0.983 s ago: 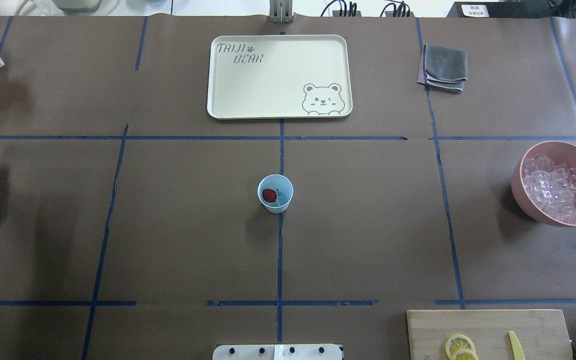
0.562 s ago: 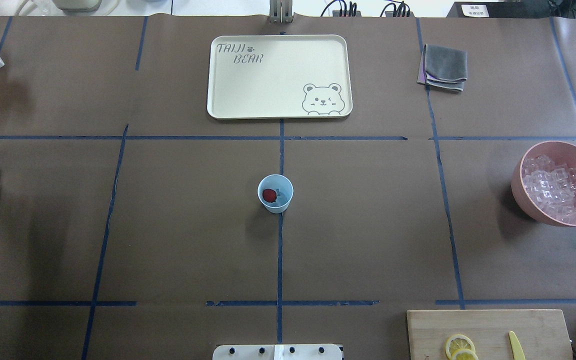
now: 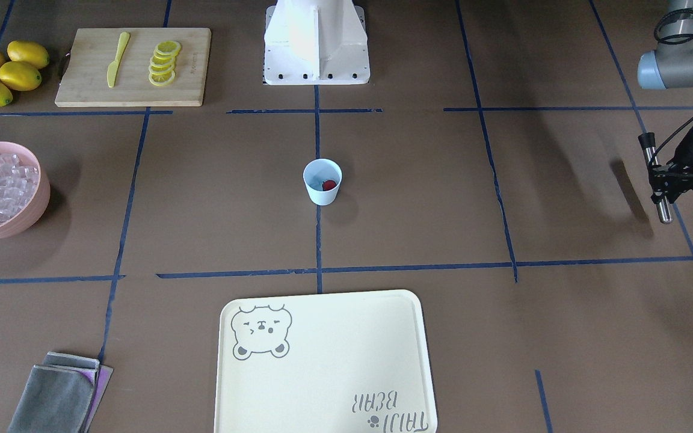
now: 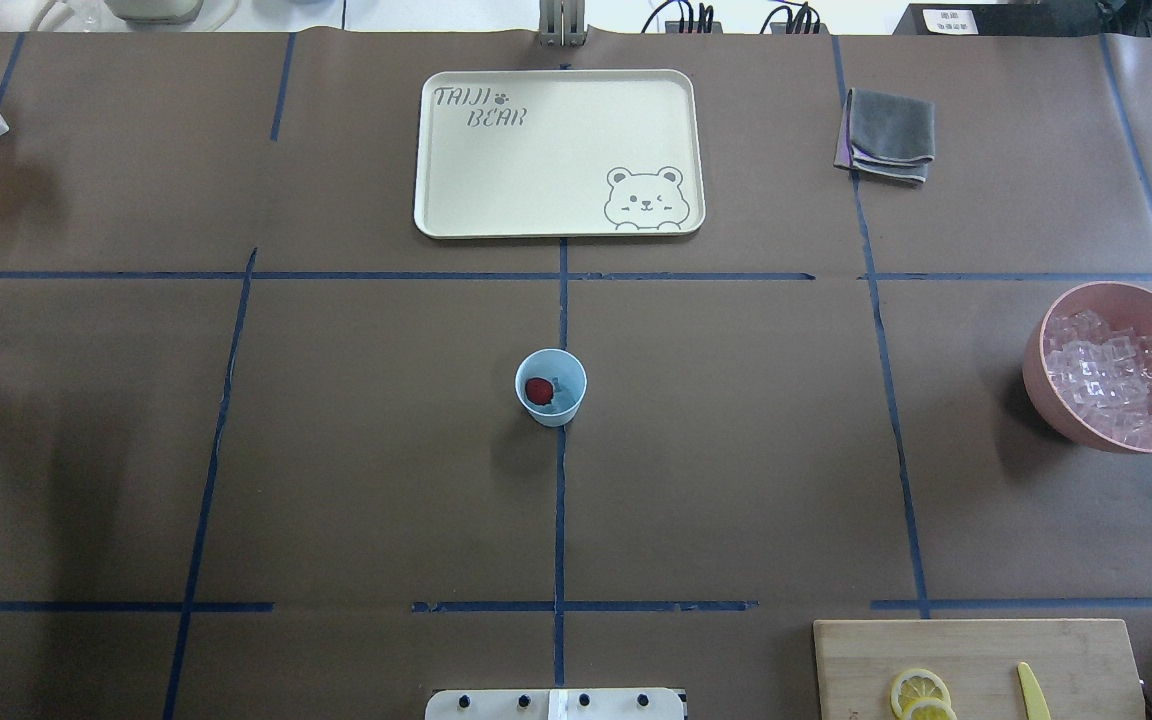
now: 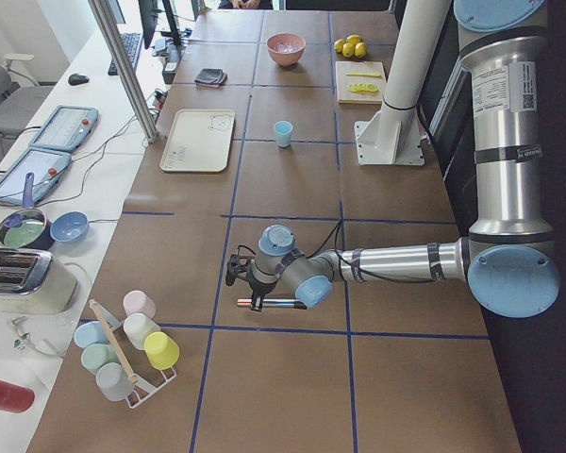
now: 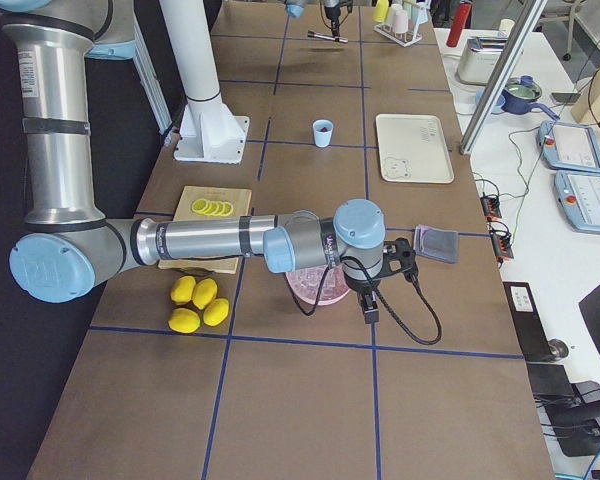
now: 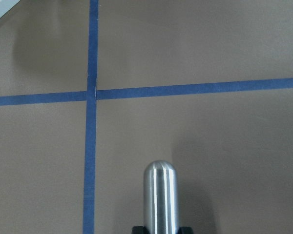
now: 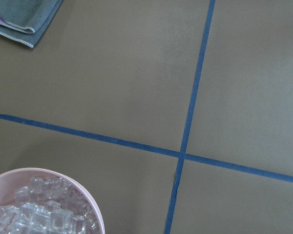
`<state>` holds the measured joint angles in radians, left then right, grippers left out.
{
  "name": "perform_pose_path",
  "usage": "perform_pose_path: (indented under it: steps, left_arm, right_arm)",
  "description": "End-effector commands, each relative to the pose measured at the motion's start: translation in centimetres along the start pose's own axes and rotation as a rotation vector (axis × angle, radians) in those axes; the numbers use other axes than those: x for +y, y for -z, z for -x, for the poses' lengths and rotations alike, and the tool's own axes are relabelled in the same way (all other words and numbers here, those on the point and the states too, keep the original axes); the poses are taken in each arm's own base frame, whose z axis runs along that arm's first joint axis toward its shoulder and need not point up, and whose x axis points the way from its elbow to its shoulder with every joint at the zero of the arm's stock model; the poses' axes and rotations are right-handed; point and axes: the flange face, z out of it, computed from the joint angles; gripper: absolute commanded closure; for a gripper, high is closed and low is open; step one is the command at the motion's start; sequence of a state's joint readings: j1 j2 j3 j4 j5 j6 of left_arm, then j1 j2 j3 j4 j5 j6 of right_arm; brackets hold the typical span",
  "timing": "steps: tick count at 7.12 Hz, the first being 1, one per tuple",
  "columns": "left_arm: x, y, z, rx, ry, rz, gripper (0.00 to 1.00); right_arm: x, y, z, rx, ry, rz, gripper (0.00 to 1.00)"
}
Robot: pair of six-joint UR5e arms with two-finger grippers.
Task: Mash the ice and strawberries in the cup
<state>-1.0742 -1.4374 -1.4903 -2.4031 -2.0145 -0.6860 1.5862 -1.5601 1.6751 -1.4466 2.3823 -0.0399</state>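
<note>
Tabletop [image 4: 336, 450] of brown paper, crossed by blue tape lines, carries a cream tray [image 4: 556, 150] at its far side and a pink bowl [image 4: 1036, 385] heaped with ice [image 4: 1111, 380] on the robot's right. Just beside that bowl hangs the right gripper [image 6: 370, 305]; only a side view shows it, so I cannot tell how far it is open. Well off to the left, the left gripper [image 3: 658, 179] is clamped on a metal rod [image 3: 663, 210] above the tabletop. At the centre the cup [image 3: 322, 197] stands upright, with the strawberry [image 4: 538, 390] inside and perhaps one clear cube beside it.
</note>
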Motion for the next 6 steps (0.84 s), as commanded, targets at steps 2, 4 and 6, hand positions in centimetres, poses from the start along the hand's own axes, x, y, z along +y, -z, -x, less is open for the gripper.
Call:
perform_pose_path:
  steps: [2,4,6]
  left_arm:
    - [0.30,-0.58,0.46,-0.008,0.006,0.014,0.69]
    - [0.29,-0.57,0.45,-0.008,0.002,0.013,0.00]
    - [-0.01,-0.69,0.13,-0.001,0.003,0.022,0.00]
  right_arm:
    - [-0.09,0.04,0.04,0.000,0.001,-0.001,0.00]
    - [-0.25,0.13,0.12,0.000,0.003,-0.003,0.00]
    - [-0.31,0.11,0.10,0.000,0.001,-0.002,0.00]
